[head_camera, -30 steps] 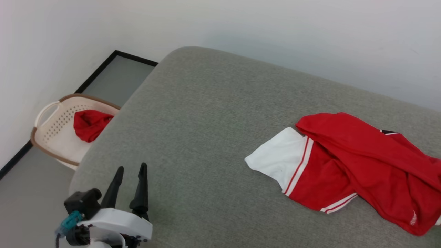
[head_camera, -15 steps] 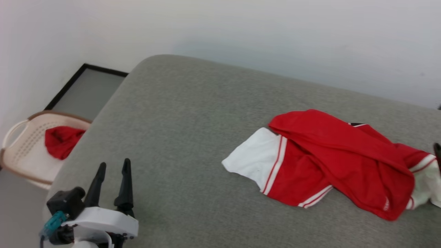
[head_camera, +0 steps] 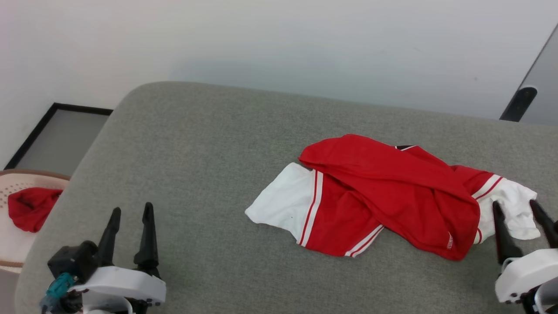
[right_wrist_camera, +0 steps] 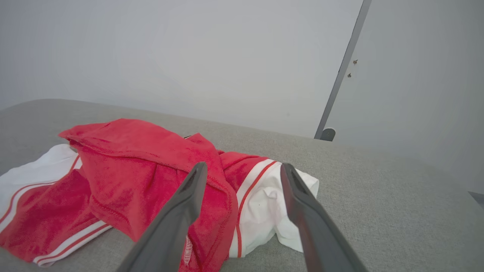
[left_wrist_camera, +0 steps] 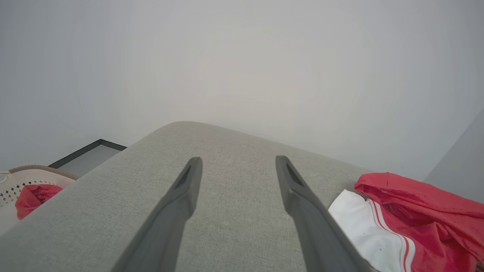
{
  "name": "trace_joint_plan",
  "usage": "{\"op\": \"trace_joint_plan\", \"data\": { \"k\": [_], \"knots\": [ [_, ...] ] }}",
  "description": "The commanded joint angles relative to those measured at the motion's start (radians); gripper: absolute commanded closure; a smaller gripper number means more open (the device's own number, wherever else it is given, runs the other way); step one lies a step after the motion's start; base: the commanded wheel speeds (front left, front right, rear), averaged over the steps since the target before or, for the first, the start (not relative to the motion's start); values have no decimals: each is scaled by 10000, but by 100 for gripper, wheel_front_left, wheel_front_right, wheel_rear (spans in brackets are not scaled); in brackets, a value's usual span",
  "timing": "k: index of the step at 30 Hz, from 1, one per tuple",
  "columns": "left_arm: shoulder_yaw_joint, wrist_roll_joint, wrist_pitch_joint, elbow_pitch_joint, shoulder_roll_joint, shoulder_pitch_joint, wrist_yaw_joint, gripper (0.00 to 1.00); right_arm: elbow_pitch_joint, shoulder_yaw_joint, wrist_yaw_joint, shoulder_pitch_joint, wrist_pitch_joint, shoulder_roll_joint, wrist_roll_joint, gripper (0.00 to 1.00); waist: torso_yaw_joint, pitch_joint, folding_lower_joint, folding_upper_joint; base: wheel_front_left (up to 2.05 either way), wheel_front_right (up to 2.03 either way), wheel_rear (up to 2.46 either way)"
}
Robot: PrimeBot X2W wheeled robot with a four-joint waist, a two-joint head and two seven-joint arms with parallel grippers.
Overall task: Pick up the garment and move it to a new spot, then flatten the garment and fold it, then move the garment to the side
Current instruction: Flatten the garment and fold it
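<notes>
Head view: garment [head_camera: 392, 187] lies crumpled, long axis left-right, white sleeve [head_camera: 511, 195] just ahead of the open right claw [head_camera: 515, 205]; open left claw [head_camera: 131, 208] sits well apart.

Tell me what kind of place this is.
Probably a plain indoor laundry-folding setup, maybe a bedroom: a wide grey fabric-covered pad like a mattress, a jersey crumpled on it, and a laundry basket on the floor beside it, with bare white walls.
</notes>
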Motion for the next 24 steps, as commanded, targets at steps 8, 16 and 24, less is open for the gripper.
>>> {"op": "trace_joint_plan", "data": {
  "k": [8,16,24],
  "knots": [
    [-206,248,5,75,-141,-193,-110,0,267,545,-14,-430,970,-353,292,0,284,239,0,0,0,0,0],
    [-463,234,7,263,-432,-431,-216,0,749,964,-14,-1349,3336,-1260,937,0,1035,655,0,0,0,0,0],
    [-641,137,7,505,-671,-654,-275,0,1265,1019,-14,-1868,5567,-1736,1419,0,1586,1000,0,0,0,0,0]
  ]
}}
